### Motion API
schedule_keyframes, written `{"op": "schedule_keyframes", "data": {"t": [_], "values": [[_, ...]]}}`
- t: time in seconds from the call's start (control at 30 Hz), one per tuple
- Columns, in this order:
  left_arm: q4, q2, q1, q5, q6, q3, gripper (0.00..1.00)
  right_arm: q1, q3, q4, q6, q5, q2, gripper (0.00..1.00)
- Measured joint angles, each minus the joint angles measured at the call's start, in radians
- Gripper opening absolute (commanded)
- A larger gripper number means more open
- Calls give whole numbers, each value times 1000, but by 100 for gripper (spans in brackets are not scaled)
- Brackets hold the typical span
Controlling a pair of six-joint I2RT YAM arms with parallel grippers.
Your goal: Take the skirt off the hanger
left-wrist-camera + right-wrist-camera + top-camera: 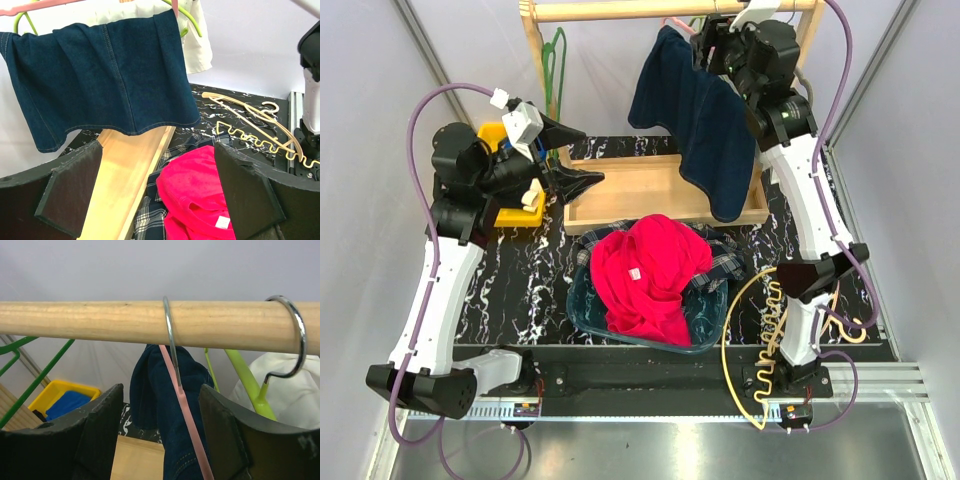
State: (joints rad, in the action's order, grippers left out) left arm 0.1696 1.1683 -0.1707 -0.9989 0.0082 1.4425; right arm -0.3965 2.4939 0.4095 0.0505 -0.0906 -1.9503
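The dark navy skirt hangs draped over the pale pink hanger on the wooden rail at the back right. In the right wrist view the hanger's metal hook loops over the rail. The pink arm runs down over the skirt. My right gripper is open, with its fingers either side of the hanger's neck and the skirt, not touching them. My left gripper is open and empty, left of the skirt and facing it from a distance. The pink hanger also shows in the left wrist view.
A wooden tray lies under the skirt. A teal basin holds a red T-shirt and a plaid shirt. A green hanger, a lime hanger with a white garment, a yellow bin and beige hangers are also here.
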Motion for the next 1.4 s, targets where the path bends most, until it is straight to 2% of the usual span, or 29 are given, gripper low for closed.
{"op": "schedule_keyframes", "data": {"t": [0.23, 0.33, 0.53, 0.57, 0.6, 0.63, 0.73, 1.4], "values": [[5, 3, 0, 0, 14, 0, 99, 19, 42, -10, 32, 43, -78, 61], [9, 8, 0, 0, 18, 0, 99, 23, 42, -10, 51, 62, -98, 55], [13, 20, 0, 0, 21, 0, 99, 24, 42, 2, 98, 114, -108, 34], [12, 21, 0, 1, 21, 0, 99, 24, 42, 3, 102, 119, -108, 29], [12, 21, 0, 1, 20, 0, 99, 24, 42, 4, 109, 122, -108, 18], [12, 21, 0, 1, 20, 0, 99, 25, 42, 4, 114, 129, -108, 12], [7, 21, 0, 0, 18, 0, 99, 27, 42, 9, 131, 137, -108, 0], [-24, 21, 0, 0, 6, -12, 99, 27, 204, 67, 93, 163, -113, 0]]}}
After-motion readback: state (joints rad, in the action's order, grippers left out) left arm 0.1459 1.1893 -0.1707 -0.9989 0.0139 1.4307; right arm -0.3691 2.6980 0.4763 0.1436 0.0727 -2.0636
